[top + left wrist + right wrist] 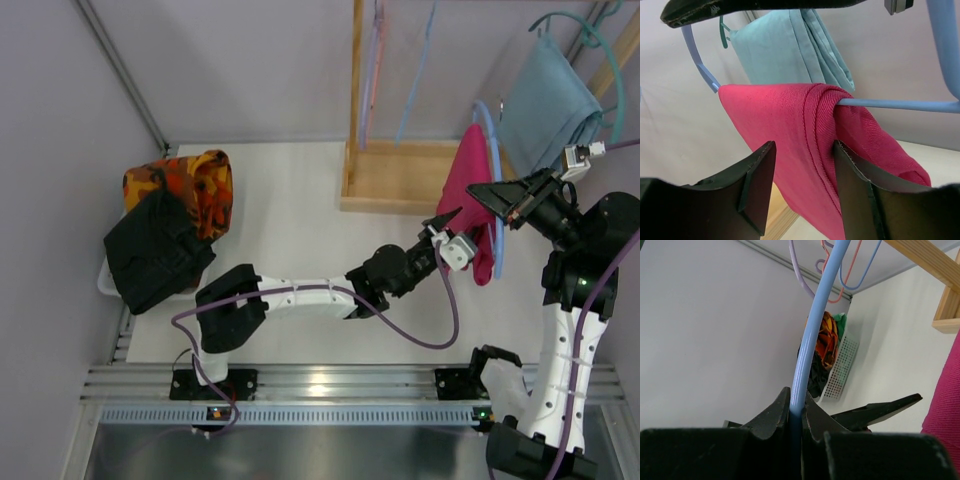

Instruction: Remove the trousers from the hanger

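Left wrist view: pink trousers (775, 115) draped over the bar of the blue hanger (900, 104), left gripper (805, 150) jaws roughly half open straddling the hanging fold, firm pinch not clear, teal cloth (790, 45) behind; right wrist view: right gripper (797, 407) jaws clamped tight on the hanger's rod.
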You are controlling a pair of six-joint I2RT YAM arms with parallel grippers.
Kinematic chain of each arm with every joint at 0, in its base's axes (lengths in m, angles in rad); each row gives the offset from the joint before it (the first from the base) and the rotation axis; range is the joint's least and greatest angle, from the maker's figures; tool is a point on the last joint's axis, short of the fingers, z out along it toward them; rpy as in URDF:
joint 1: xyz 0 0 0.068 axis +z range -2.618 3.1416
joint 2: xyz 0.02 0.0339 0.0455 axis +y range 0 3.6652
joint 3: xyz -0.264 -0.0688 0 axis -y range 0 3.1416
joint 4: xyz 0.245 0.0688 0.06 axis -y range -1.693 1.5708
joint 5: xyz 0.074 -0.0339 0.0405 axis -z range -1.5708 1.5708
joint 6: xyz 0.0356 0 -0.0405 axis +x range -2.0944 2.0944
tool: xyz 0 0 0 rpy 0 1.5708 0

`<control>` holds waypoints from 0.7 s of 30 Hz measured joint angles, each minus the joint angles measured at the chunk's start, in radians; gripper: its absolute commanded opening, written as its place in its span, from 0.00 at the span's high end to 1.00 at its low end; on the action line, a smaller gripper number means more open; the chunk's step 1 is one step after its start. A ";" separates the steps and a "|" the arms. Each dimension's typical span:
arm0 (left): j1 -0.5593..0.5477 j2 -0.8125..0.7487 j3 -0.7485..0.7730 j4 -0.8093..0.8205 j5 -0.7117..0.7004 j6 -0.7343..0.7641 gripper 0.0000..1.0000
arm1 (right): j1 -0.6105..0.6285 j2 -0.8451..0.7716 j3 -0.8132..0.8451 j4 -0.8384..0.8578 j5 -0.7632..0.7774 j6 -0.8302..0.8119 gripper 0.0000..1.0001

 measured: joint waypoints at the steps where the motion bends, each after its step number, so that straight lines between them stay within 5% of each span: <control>1: 0.002 0.007 0.008 0.002 -0.002 0.000 0.44 | 0.000 0.000 0.000 -0.002 0.000 -0.002 1.00; 11: 0.029 0.041 0.037 0.014 0.019 -0.010 0.53 | 0.000 0.000 0.000 -0.016 0.000 -0.028 1.00; 14: 0.034 0.042 0.038 0.014 0.041 -0.019 0.69 | 0.000 0.000 0.000 -0.014 0.000 -0.031 1.00; 17: 0.040 0.042 0.039 0.011 0.065 -0.034 0.97 | 0.002 0.000 0.000 -0.008 -0.001 -0.030 1.00; 21: 0.048 0.041 0.039 0.006 0.085 -0.043 1.00 | 0.002 0.002 -0.008 -0.005 0.000 -0.032 1.00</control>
